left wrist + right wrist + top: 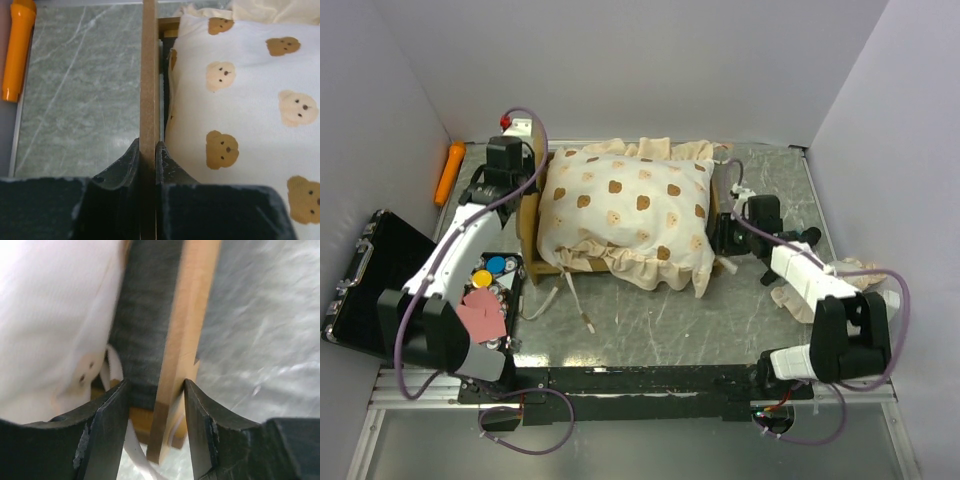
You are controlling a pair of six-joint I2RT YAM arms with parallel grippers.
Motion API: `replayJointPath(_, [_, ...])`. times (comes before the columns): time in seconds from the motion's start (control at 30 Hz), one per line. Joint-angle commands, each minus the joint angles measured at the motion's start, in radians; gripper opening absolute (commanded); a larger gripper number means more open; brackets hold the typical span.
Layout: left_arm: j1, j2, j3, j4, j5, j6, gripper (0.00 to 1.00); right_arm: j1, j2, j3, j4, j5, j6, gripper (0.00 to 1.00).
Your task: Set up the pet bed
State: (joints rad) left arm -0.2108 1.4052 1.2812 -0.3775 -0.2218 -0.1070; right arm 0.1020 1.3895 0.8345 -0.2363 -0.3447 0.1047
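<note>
- Left claw (149, 145) is clenched on a thin wood board of the pet bed (532, 228), at the bed's left end
- Right claw (155, 382) sits around the wood board at the bed's right end. One finger is on each side, with a gap on the inner side, so it is not squeezed tight
- Pet bed sits in the middle of the bench (650, 325), closer to the far edge
- Big cream cushion (630, 205) with brown and tan bear faces lies piled on the bed, and its frilly edge hangs over the near side
- White strings (578, 300) trail from the cushion onto the bench
- Orange stick (450, 172) lies at the far left corner of the bench
- Black case (360, 265) lies at the left edge
- Pink cloth (480, 315) lies near the left arm, with a blue cap (498, 265) and a yellow cap (481, 277) just past it
</note>
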Motion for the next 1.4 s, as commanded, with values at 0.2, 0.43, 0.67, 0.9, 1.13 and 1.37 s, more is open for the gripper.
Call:
replayJointPath(0.2, [0.108, 0.241, 0.262, 0.268, 0.044, 0.227, 0.05, 0.289, -0.23, -0.146, -0.037, 0.013, 0.093, 0.51])
replayJointPath(0.43, [0.185, 0.316, 0.335, 0.319, -0.013, 0.231, 0.29, 0.435, -0.231, -0.121, 0.0, -0.066, 0.154, 0.42])
replayJointPath(0.67, [0.205, 0.22, 0.29, 0.292, 0.088, 0.257, 0.7, 0.496, -0.282, -0.095, -0.043, -0.044, 0.161, 0.42])
replayJointPath(0.9, [0.173, 0.123, 0.237, 0.169, 0.26, 0.273, 0.84, 0.469, -0.314, -0.002, -0.228, 0.142, 0.05, 0.54])
replayJointPath(1.13, [0.151, 0.075, 0.214, 0.071, 0.24, 0.245, 0.88, 0.245, -0.337, 0.054, -0.195, 0.125, 0.013, 0.65])
replayJointPath(1.37, [0.137, 0.018, 0.078, 0.078, 0.159, 0.305, 0.91, 0.186, -0.149, 0.189, -0.138, 0.15, 0.0, 0.74])
